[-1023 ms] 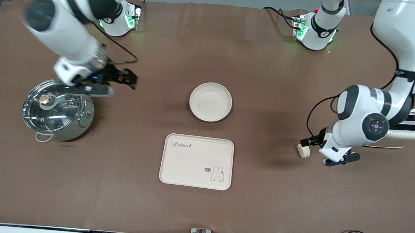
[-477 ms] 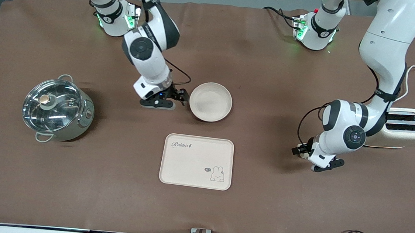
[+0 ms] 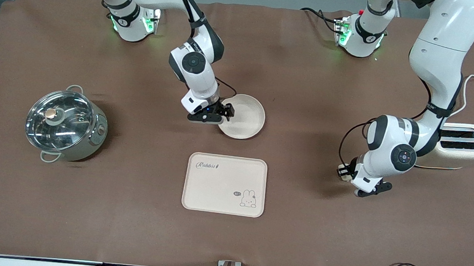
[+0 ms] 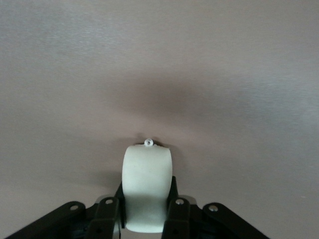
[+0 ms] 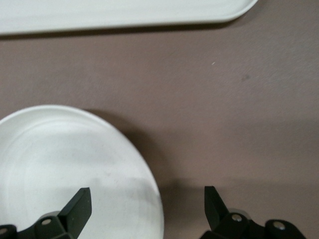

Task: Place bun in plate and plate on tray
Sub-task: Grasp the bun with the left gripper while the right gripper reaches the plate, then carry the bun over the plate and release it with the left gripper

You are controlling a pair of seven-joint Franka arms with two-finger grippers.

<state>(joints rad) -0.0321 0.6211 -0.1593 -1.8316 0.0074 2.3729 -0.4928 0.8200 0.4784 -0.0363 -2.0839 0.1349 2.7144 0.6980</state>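
Note:
The bun (image 4: 147, 184), a pale cream stub, sits between the fingers of my left gripper (image 4: 147, 201), which is shut on it. That gripper (image 3: 343, 172) is low at the table near the toaster, toward the left arm's end. The round cream plate (image 3: 246, 119) lies at mid-table. My right gripper (image 3: 224, 112) is open at the plate's rim toward the right arm's end. In the right wrist view the gripper (image 5: 147, 199) has one finger over the plate (image 5: 65, 164) and one outside it. The tray (image 3: 224, 185) with "Rabbit" lettering lies nearer the front camera than the plate; its edge shows in the right wrist view (image 5: 124, 12).
A steel pot with a glass lid (image 3: 66, 126) stands toward the right arm's end. A cream toaster (image 3: 468, 147) with its cord stands toward the left arm's end, close beside the left arm. A brown mat covers the table.
My right arm has swung from over the pot across to the plate's rim. My left gripper has closed around the bun and shifted slightly.

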